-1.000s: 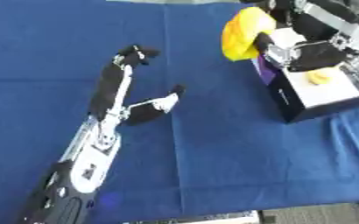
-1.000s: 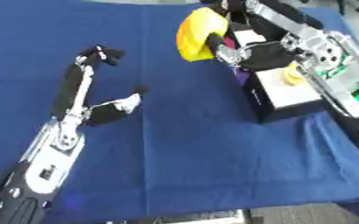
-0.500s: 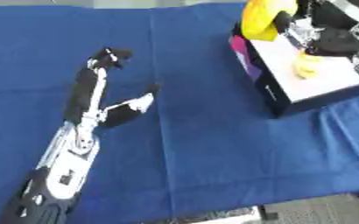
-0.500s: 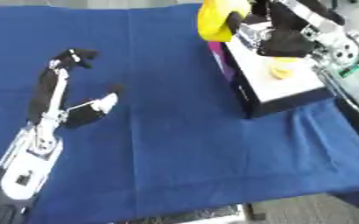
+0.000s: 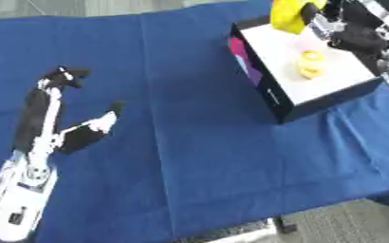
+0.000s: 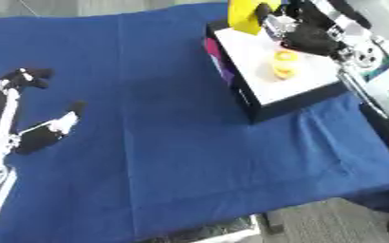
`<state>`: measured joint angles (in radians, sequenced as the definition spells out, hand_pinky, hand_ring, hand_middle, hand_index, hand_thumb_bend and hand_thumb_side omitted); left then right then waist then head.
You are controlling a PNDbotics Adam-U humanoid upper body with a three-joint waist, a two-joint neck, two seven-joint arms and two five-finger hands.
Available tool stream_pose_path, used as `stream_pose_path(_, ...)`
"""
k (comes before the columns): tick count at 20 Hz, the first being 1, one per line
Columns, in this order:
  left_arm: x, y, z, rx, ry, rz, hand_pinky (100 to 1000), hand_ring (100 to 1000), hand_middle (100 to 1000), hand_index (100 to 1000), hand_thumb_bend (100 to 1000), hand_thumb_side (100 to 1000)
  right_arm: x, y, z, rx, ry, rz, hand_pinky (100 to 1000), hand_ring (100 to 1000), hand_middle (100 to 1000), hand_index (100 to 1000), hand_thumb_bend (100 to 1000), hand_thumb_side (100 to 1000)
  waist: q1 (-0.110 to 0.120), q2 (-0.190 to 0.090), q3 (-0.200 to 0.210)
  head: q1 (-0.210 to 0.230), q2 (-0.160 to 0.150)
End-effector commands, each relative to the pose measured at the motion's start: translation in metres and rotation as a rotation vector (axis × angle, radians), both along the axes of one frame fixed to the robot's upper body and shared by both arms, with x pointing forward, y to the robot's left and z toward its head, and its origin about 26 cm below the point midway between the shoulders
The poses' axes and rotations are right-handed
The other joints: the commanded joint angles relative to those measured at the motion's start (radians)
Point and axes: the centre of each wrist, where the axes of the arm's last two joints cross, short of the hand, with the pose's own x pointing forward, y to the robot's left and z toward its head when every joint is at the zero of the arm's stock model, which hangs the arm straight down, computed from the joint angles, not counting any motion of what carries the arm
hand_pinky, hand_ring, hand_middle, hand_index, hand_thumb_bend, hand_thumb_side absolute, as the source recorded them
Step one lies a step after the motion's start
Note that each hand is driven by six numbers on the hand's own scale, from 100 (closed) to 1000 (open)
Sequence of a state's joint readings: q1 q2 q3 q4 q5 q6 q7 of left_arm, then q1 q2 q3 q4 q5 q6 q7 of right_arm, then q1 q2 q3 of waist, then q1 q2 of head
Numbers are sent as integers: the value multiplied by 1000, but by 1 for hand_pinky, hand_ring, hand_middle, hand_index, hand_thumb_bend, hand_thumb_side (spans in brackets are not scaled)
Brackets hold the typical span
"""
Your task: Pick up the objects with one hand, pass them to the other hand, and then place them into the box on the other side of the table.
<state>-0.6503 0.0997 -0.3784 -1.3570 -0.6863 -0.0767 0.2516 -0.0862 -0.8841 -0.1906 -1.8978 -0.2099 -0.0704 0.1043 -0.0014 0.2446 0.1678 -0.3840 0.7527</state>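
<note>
Held a yellow object (image 6: 246, 14) in curled right hand (image 6: 307, 35) above the box (image 6: 256, 76); left hand (image 5: 61, 123) open above blue tablecloth (image 5: 189, 142).

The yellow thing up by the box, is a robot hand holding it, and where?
Yes. The right hand holds the yellow thing by its right side, over the box's far edge. The left hand hovers open over the blue cloth, holding nothing.
</note>
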Motion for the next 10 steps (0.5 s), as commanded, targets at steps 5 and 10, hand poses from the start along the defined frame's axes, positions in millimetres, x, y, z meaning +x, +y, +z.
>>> stream_pose_path(5,-2,2,11,-31,-26,-8,806,642,672,788,475,532,0,-27,-6,-45,-7,-136,802,1000,550,745,100,423,7,-30,-1,-9,-23)
stream_pose_path(10,-3,2,11,-33,-25,-10,806,641,672,786,474,535,-4,-43,-24,-74,7,-230,800,1000,549,741,100,372,7,-28,-1,-15,-29)
